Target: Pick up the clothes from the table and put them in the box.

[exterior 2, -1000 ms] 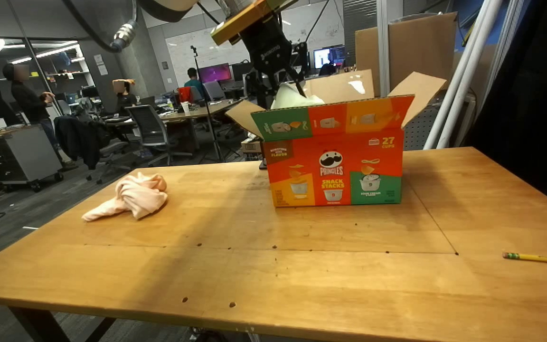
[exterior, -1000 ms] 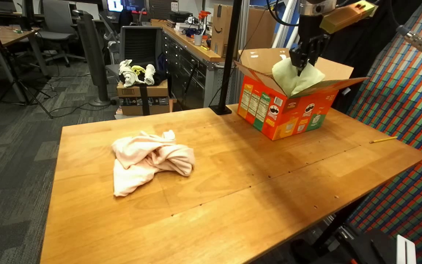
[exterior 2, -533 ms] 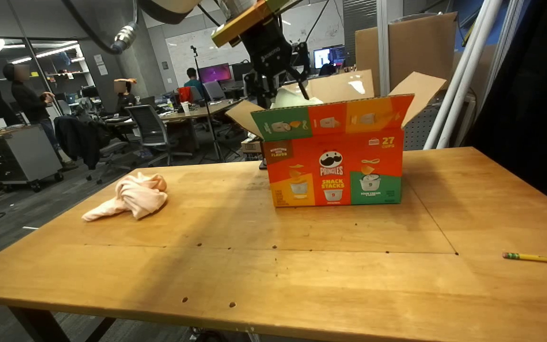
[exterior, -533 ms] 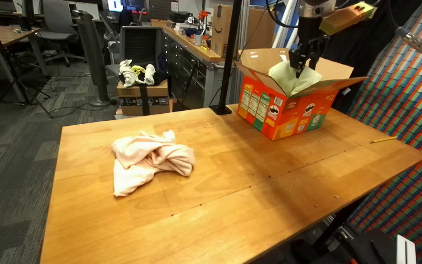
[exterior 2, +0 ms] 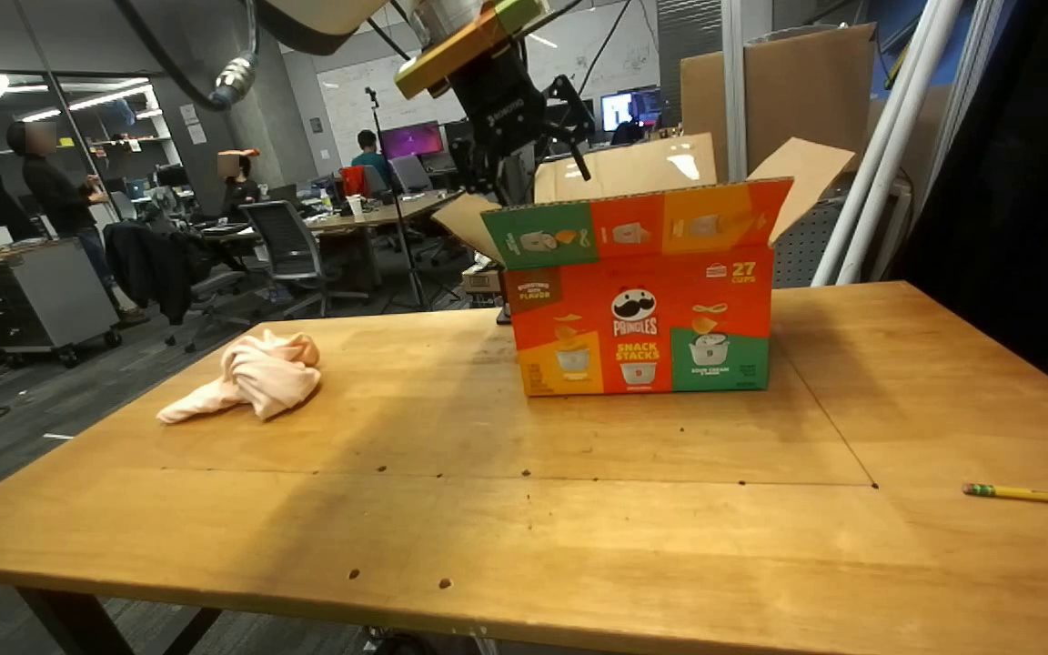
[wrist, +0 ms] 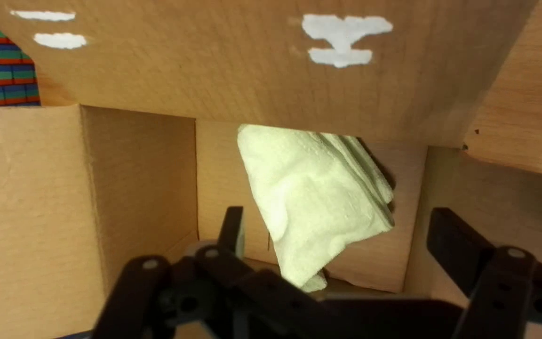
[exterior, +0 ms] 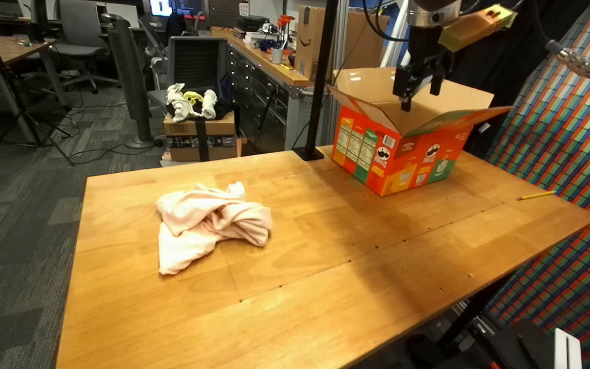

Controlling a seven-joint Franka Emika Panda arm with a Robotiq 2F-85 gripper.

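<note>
A pale green cloth [wrist: 318, 188] lies folded on the bottom of the open cardboard box [exterior: 413, 164], seen from above in the wrist view. The box walls hide it in both exterior views. Over the box mouth, my gripper [wrist: 337, 216] stands open, fingers wide apart with nothing between them; an exterior view shows the gripper [exterior: 421, 98] above the opening. A crumpled pink garment [exterior: 213, 220] rests on the wooden table [exterior: 300, 287], well away from the box; the same pink garment [exterior 2: 260, 373] shows in an exterior view too.
The box flaps [exterior 2: 801, 186] stick up and outward around the gripper. A black post [exterior: 319, 77] rises from the table edge beside the box. A yellow pencil [exterior: 535, 195] lies on the table. Off the table, white cloths [exterior: 192, 102] sit on a taped carton [exterior: 182, 128].
The green cloth, earlier gripped at the box mouth, has dropped inside. My fingers have spread apart, and the gripper has shifted slightly left in both exterior views. The pink garment has stayed put.
</note>
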